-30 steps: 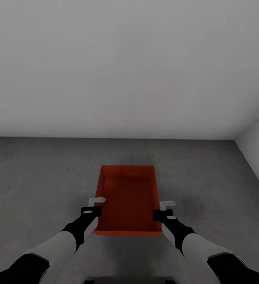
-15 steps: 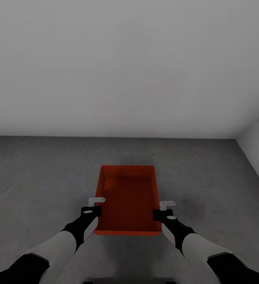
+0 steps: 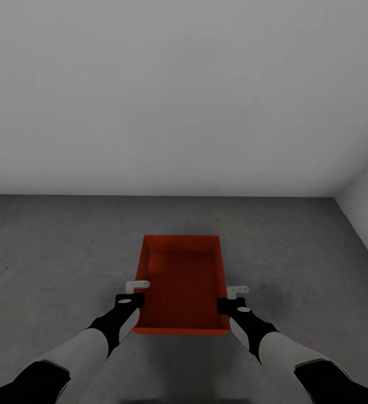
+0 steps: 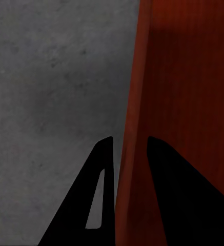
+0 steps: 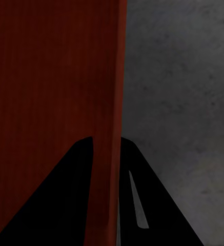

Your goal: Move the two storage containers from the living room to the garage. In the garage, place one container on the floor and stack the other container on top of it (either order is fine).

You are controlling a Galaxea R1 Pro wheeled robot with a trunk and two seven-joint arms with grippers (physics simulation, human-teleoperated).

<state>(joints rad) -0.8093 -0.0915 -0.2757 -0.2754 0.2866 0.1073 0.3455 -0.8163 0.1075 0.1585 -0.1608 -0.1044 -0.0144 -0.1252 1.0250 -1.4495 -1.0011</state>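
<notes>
Here, the left claw (image 3: 129,300) and right claw (image 3: 229,305) each pinch a side wall of the orange-red rectangular open-topped storage container (image 3: 182,286) above the dark grey speckled concrete floor (image 3: 55,252).

The dark grey speckled concrete floor (image 3: 55,252) meets pale walls; whether the orange-red open-topped rectangular bin (image 3: 181,286) touches it is unclear.

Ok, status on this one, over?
Left hand shut on bin wall, right hand likewise. Bin over concrete floor. Nothing in the way.

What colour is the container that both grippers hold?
Orange-red, the storage container; best seen in the head view.
</notes>
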